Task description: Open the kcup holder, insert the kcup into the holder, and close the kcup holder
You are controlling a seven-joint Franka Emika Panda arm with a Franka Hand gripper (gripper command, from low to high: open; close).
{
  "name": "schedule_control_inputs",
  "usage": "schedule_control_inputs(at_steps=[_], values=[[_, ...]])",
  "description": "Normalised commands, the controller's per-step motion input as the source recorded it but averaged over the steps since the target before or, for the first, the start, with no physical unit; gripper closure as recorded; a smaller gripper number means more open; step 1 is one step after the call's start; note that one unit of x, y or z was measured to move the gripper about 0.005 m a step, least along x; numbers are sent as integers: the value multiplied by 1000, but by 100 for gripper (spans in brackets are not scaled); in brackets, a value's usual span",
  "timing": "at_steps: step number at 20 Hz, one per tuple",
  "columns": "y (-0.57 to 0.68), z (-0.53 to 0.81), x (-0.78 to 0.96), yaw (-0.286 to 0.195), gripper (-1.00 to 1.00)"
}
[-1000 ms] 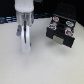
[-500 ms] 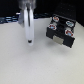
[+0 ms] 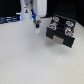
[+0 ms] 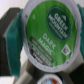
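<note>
In the exterior view the arm (image 3: 29, 7) comes down from the top edge at the exterior view's left, white against a dark background. Its tool (image 3: 36, 25) hangs low over the pale counter (image 3: 30, 57), with a speck of green at its tip where the kcup (image 3: 36, 23) sits; the view is too blurred to show more of it there. To the exterior view's right, near but apart from the tool, stands the kcup holder (image 3: 61, 31), a black boxy unit set at an angle to the frame. Its top tray shows round slots holding pods with light and reddish lids. A drawer front with a small light handle (image 3: 59, 40) faces the lower edge of the picture. Whether a drawer is pulled out cannot be told.

The wrist view fills with the kcup (image 4: 50, 32), seen lid-on. The round foil lid faces the camera, so the pod's axis runs roughly along the camera's line of sight. The lid is green with a white rim and reads "GREEN MOUNTAIN" in an arc, then "DARK MAGIC" in white; the smaller lines beneath are too fine to read. A dark finger (image 4: 10, 37) with a green pad presses against the pod's side, so the tool is clamped on the kcup. Beyond the pod's edge a second round lid (image 4: 50, 80) with a reddish ring shows, out of focus.
</note>
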Motion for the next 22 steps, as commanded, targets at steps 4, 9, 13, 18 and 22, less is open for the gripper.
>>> schedule_control_inputs(at_steps=[4,9,13,18,22], values=[[669,450,82,11,100],[626,370,40,16,100],[620,310,47,28,100],[651,235,34,27,100],[654,146,204,21,100]])
